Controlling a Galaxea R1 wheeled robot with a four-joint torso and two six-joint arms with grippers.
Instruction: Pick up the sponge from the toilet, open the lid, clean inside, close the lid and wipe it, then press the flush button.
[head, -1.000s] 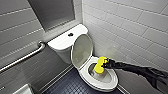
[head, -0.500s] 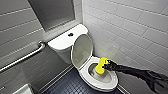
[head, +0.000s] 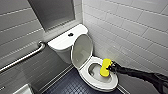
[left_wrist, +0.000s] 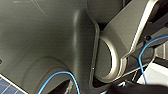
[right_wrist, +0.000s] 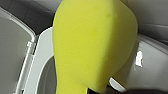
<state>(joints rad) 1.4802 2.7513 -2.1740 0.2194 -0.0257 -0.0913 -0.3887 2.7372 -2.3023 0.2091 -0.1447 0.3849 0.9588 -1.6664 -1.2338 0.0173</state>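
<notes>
White-tiled wall (head: 130, 30), right hand (head: 111, 67) gripping sponge (head: 105, 67), toilet bowl (head: 98, 84) partly hidden

Head cam: high up, facing fwd & down into a tiled corner, mid-range, whole toilet (head: 84, 73) in shot. R wrist cam: v. close behind sponge (right_wrist: 95, 45), facing past it into the bowl. Those two share sponge (head: 105, 67), bowl rim & lid (head: 82, 51) (right_wrist: 12, 50). L wrist cam: tight against robot's own dark casing, w/ a sliver of tiled floor (left_wrist: 4, 85) at one corner. Head cam also has floor (head: 67, 86).
</notes>
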